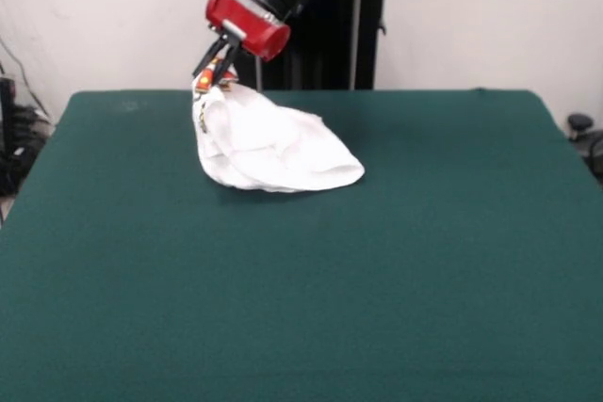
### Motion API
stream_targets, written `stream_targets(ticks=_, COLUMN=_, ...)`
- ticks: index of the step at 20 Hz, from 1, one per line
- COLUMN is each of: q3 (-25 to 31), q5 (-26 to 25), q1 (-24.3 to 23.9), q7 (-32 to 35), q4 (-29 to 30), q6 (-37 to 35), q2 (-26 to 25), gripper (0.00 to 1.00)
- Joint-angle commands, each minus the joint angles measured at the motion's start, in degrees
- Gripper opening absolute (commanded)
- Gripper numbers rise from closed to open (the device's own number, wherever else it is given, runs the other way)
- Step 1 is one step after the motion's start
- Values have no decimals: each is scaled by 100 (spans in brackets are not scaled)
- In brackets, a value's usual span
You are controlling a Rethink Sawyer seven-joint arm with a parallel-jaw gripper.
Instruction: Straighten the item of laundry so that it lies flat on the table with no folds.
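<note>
The item of laundry [273, 148] is a small white garment, bunched and folded, on the far left part of the dark green table [301, 289]. A bit of its red and yellow print shows at its lifted top corner. My gripper [215, 71] comes down from the top on the red and black arm. It is shut on that upper left corner of the garment and holds it raised above the table. The rest of the garment drapes down to the right and rests on the felt.
The robot's black pedestal [330, 25] stands behind the table's far edge. Cables and dark gear [14, 138] sit off the table's left side. A dark object [579, 124] lies beyond the right edge.
</note>
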State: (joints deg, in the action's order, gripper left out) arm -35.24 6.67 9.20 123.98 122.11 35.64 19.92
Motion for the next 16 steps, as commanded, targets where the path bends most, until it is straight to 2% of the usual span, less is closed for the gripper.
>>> stream_targets(ticks=1, q3=43, q5=-439, q1=-72, q7=-25, q4=-1158, q6=230, q2=166, gripper=0)
stream_targets(ticks=4, q3=-209, q5=-305, q1=107, q7=-64, q4=-1212, q6=89, q2=309, gripper=0)
stream_targets(ticks=7, q3=-479, q5=275, q1=407, q7=-93, q4=-1271, q6=223, q2=54, gripper=0)
stream_targets(ticks=8, q3=-454, q5=317, q1=413, q7=-66, q4=-1338, q6=170, q2=35, gripper=0)
stream_targets(ticks=10, q3=-379, q5=268, q1=416, q7=-11, q4=-1445, q6=-81, q2=91, gripper=0)
stream_targets(ticks=14, q3=-547, q5=383, q1=773, q7=-38, q4=-1338, q6=-804, q2=316, gripper=0)
stream_targets(ticks=15, q3=-481, q5=376, q1=794, q7=23, q4=-1316, q6=-909, q2=344, gripper=0)
stream_targets(ticks=16, q3=-96, q5=126, q1=557, q7=227, q4=-1308, q6=-986, q2=441, gripper=0)
